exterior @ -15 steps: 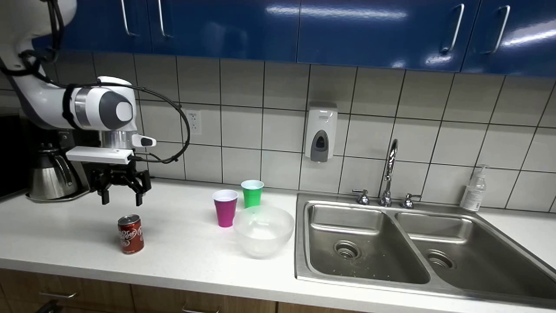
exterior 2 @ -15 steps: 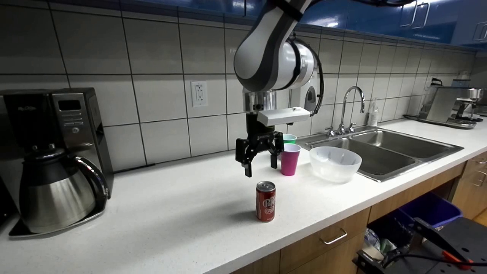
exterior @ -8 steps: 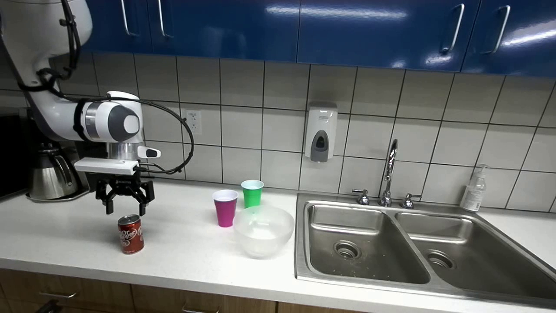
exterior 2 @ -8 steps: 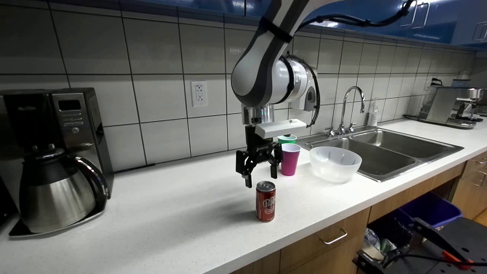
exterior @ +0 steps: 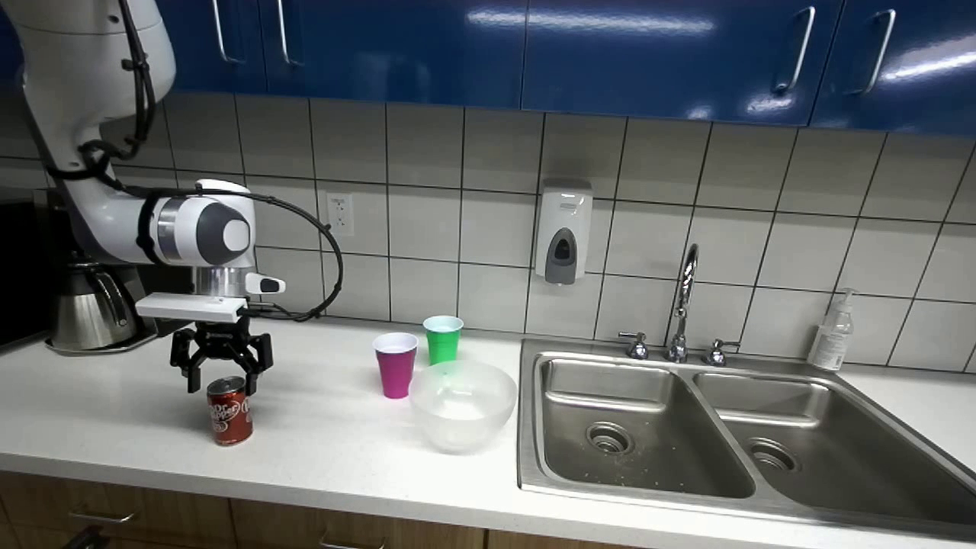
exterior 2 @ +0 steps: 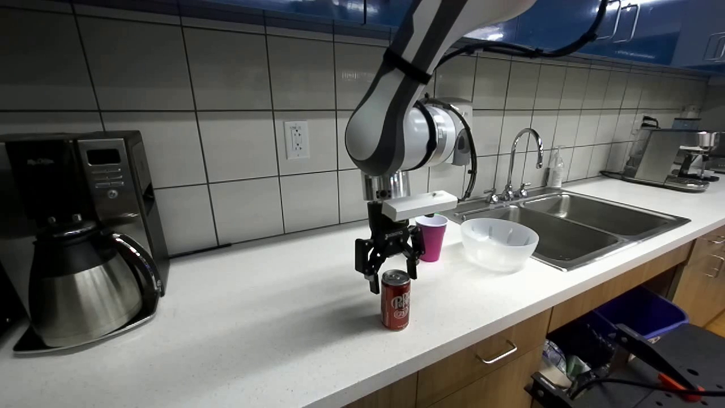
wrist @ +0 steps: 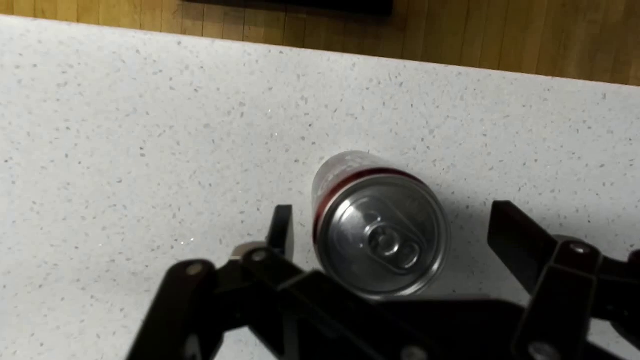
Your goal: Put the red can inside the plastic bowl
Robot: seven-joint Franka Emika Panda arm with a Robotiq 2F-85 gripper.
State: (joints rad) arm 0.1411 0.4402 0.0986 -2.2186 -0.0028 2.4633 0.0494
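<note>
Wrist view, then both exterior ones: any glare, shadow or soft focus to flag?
Wrist view: the hand is mostly dark, its nearest parts soft, while the speckled counter looks crisp; the can shows small highlights on top. Both exterior views: bright glare on the cabinets. In an exterior view, a soft shadow lies beside the can.

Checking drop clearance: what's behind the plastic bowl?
In an exterior view, the green cup stands behind the plastic bowl; its base is covered, just a green tint showing through. In an exterior view, the sink lies beyond, its edge partly covered.
</note>
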